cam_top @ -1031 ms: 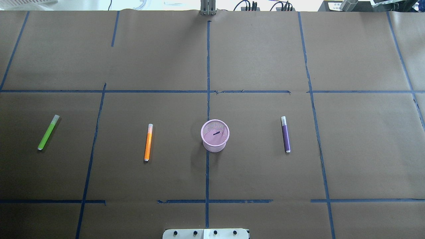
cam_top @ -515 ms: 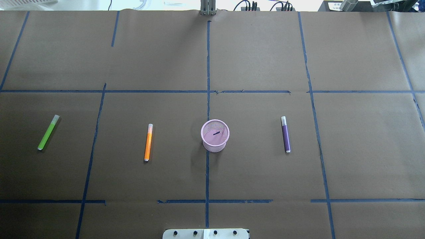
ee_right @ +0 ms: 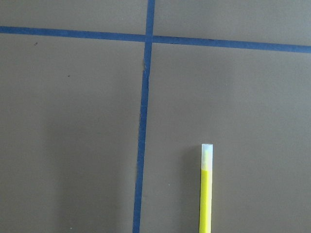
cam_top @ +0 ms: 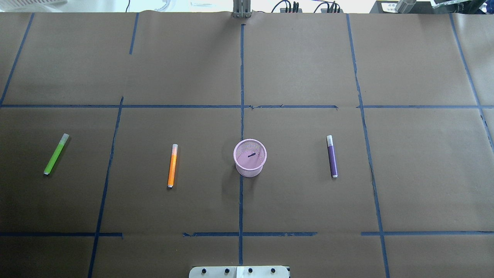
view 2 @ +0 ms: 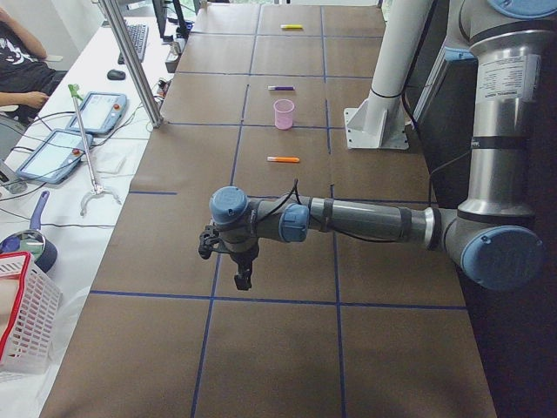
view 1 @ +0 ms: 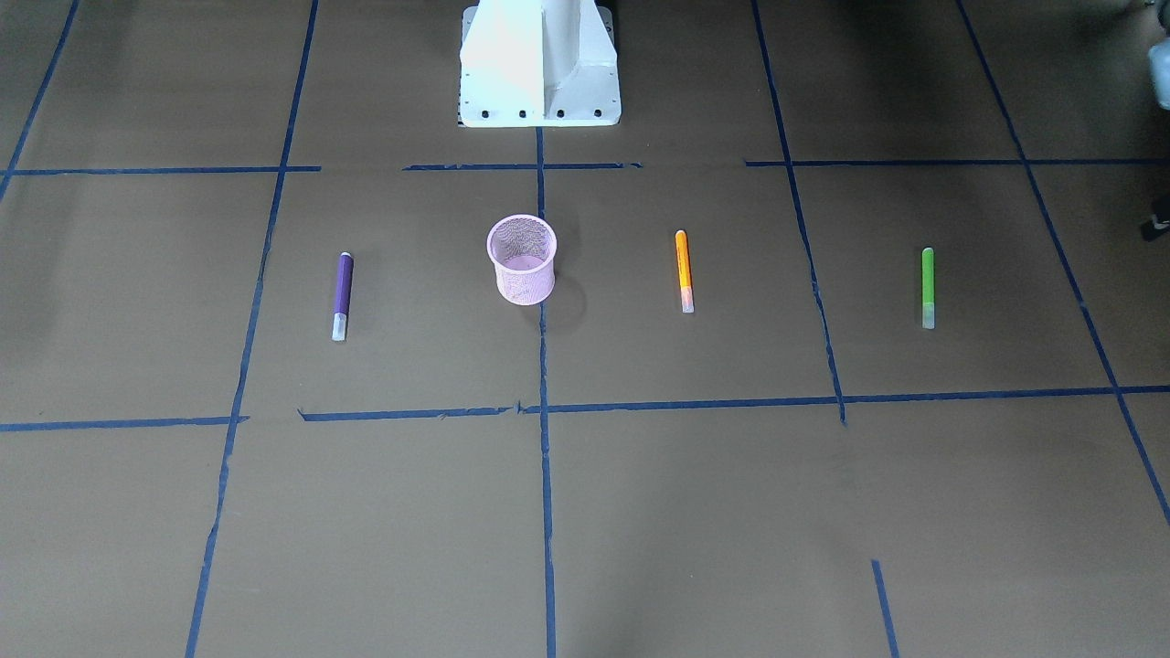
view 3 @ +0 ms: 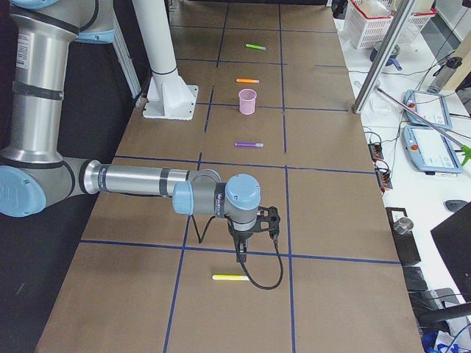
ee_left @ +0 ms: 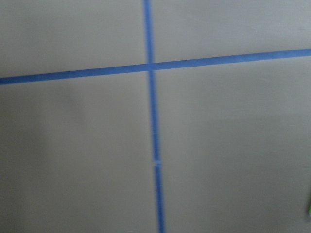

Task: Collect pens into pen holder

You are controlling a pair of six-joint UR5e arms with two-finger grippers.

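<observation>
The pink mesh pen holder (cam_top: 250, 157) stands upright at the table's middle, also in the front view (view 1: 522, 259); no pen shows inside it. The orange pen (cam_top: 172, 165) lies to its left, the green pen (cam_top: 56, 153) further left, the purple pen (cam_top: 332, 156) to its right. All three lie flat and apart from the holder. My left gripper (view 2: 239, 279) shows only in the exterior left view, hovering beyond the green pen. My right gripper (view 3: 241, 256) shows only in the exterior right view, hovering beyond the purple pen. Both are open.
A yellow pen (ee_right: 206, 189) lies on the table just under my right gripper, also in the exterior right view (view 3: 232, 277). The white robot base (view 1: 539, 64) stands at the near edge. Blue tape lines cross the brown table.
</observation>
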